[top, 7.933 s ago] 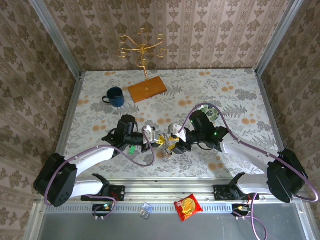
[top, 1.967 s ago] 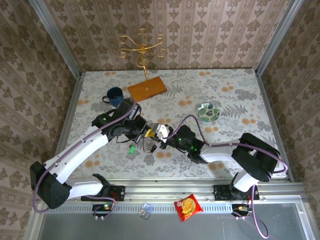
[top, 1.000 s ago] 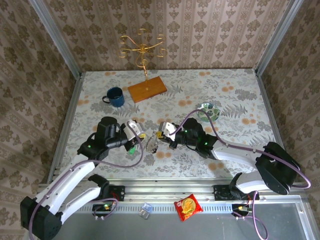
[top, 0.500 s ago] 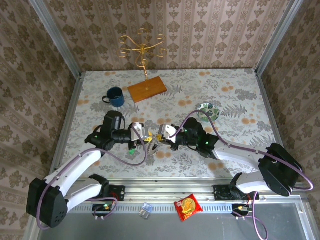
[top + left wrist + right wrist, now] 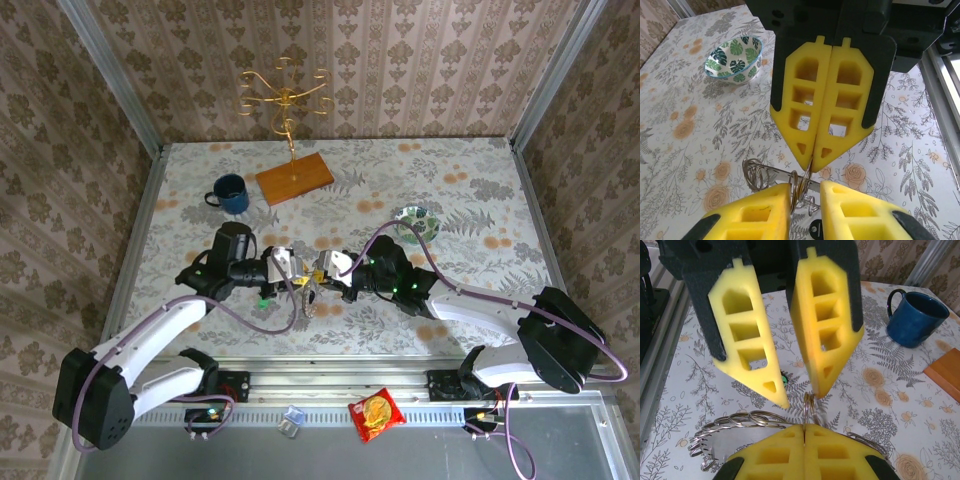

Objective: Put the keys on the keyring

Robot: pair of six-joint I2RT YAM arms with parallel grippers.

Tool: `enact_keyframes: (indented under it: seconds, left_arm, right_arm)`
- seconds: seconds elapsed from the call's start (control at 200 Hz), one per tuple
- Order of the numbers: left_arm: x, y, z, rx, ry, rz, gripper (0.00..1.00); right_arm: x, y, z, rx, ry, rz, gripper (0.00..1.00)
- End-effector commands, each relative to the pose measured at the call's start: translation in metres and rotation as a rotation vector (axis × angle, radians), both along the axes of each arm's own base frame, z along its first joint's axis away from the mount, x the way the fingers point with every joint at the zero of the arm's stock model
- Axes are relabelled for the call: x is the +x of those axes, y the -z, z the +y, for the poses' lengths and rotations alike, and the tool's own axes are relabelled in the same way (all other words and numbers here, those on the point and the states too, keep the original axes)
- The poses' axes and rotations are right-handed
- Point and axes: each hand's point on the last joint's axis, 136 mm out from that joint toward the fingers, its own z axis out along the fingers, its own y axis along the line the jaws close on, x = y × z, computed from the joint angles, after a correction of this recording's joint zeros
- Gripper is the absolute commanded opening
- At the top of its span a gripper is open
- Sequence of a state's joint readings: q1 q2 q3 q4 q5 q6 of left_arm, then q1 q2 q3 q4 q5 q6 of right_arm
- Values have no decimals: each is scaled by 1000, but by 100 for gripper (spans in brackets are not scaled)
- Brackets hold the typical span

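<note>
Right wrist view: the right tool is pressed fully closed, pinching the thin keyring, which stands upright out of its tips. The left tool meets it tip to tip, its jaws a little apart on either side of the loop and gripping nothing. A coil of wire rings lies beside the right tool. A green key rests on the table nearby. A blue mug stands well apart.

A robot test booth dressed as a home: damask wallpaper panels in aluminium posts rise behind the blue mug, a floral tablecloth lies under it, and a metal mounting rail runs well in front of it.
</note>
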State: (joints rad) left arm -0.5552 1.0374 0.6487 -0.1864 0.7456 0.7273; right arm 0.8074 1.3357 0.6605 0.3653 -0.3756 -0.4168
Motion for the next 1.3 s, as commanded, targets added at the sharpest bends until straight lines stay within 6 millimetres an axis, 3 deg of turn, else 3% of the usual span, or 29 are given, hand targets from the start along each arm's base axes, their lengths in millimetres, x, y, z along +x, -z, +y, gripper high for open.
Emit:
enact_keyframes:
  seconds: [0.0, 0.18, 0.51, 0.705, 0.765, 0.805, 0.995, 1.29]
  left_arm:
    - [-1, -13, -6, -31, 38, -30, 19]
    - [-4, -11, -8, -21, 52, -23, 14]
    - [-4, -3, -11, 14, 60, -40, 15]
    - [-2, 0, -11, 36, 57, -67, 0]
    - [-1, -1, -10, 38, 49, -81, 0]
    - [0, -3, -10, 32, 44, -89, 0]
    - [2, -14, -11, -6, 11, -86, 0]
    - [4, -29, -13, -58, -39, -40, 0]
  right_arm:
    - [1, -35, 6, 68, -25, -56, 0]
    - [1, -37, 7, 73, -27, -56, 0]
    - [0, -41, 9, 87, -41, -47, 0]
    - [2, -37, 5, 68, -17, -45, 0]
    - [6, -32, -3, 49, 22, -41, 18]
    - [8, -28, -10, 36, 44, -35, 23]
    - [8, -12, -41, -8, 130, -6, 24]
    - [1, -18, -30, 11, 72, 35, 23]
